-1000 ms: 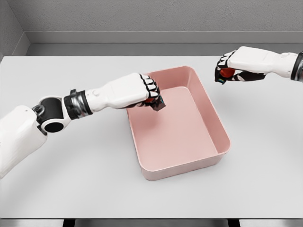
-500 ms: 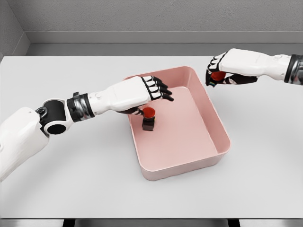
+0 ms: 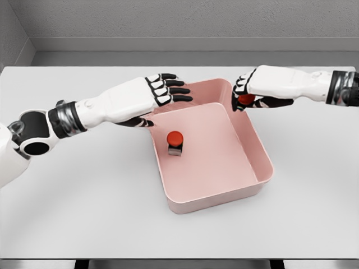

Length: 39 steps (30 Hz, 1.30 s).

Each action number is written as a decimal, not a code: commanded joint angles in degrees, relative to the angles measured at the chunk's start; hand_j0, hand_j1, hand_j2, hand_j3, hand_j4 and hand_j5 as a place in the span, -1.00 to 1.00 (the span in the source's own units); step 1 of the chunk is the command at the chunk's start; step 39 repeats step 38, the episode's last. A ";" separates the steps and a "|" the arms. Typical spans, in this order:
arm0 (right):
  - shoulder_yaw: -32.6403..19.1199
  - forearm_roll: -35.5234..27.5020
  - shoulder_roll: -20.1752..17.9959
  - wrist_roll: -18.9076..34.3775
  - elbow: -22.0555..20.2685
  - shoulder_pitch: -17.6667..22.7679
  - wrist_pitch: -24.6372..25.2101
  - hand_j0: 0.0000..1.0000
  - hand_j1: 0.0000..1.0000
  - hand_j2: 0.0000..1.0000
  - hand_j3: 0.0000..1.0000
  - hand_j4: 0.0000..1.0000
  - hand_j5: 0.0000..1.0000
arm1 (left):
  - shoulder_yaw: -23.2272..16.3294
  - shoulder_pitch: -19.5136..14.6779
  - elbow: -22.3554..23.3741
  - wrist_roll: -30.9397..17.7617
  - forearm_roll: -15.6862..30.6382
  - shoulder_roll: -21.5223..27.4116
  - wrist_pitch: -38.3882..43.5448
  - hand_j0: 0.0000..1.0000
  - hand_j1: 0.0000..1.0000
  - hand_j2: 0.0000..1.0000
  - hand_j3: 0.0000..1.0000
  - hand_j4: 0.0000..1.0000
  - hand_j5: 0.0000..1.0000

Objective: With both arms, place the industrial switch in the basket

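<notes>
Left hand (image 3: pixel 160 92) has withdrawn from switch (image 3: pixel 175 143); right hand (image 3: pixel 247 89) nearer basket (image 3: pixel 263 168).

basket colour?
Pink, salmon-toned basket, seen in the head view.

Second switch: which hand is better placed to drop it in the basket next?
Right. The right hand already grips that switch at the basket's far right rim. The left hand is open and empty; its switch already sits inside.
</notes>
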 commanded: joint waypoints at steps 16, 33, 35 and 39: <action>4.67 -0.44 3.47 -0.01 -3.14 -0.18 0.14 0.00 0.00 0.00 0.00 0.00 0.00 | 8.61 10.55 -5.09 0.25 3.43 20.25 0.00 1.00 1.00 1.00 1.00 1.00 1.00; -3.59 -0.35 -6.46 -0.54 -2.00 2.28 0.14 1.00 1.00 1.00 1.00 1.00 1.00 | 8.61 10.72 -4.83 -0.02 3.34 20.25 0.00 1.00 1.00 1.00 1.00 1.00 1.00; -6.49 -0.35 -7.86 -0.72 -1.12 4.48 0.14 1.00 1.00 1.00 1.00 1.00 1.00 | 8.61 10.72 -4.83 -0.02 3.34 20.25 0.00 1.00 1.00 1.00 1.00 1.00 1.00; -8.51 -0.44 -9.01 -0.98 0.73 6.59 0.14 1.00 1.00 1.00 1.00 1.00 1.00 | 8.61 10.72 -4.83 -0.10 3.34 20.25 0.00 1.00 1.00 1.00 1.00 1.00 1.00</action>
